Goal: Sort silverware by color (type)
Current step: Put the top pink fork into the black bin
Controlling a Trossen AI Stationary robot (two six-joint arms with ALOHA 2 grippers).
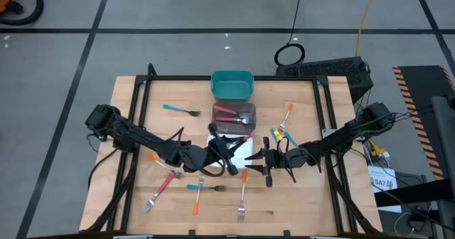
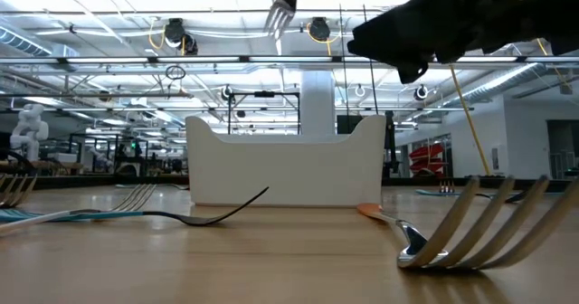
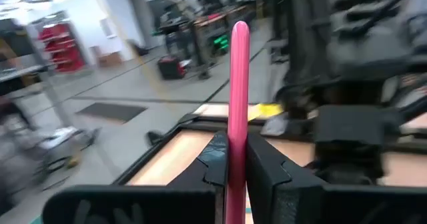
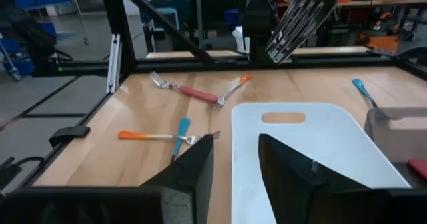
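My left gripper [image 1: 226, 153] is over the middle of the table and is shut on a pink-handled fork [image 3: 237, 84]. The fork's metal head shows raised in the low view [image 2: 288, 4] and in the right wrist view [image 4: 297, 21]. My right gripper [image 4: 233, 161] is open and empty at the right side of the white bin [image 4: 313, 144], facing the left gripper. Other forks lie flat on the wood: a blue one [image 1: 181, 110], an orange one [image 1: 286, 117], and several blue, pink and orange ones [image 1: 202, 189] near the front edge. My left gripper pinches the fork's pink handle [image 3: 235, 141] between its two fingers. The handle's free end [image 3: 240, 31] sticks out well beyond the fingertips. The fork is lifted clear of the table and the bins.
A teal bin [image 1: 232, 85] stands at the far middle. Behind the white bin is a dark bin [image 1: 234, 117] with pink forks in it. A black frame runs round the table edges [image 1: 142, 89]. Bare wood lies at the far left and near right.
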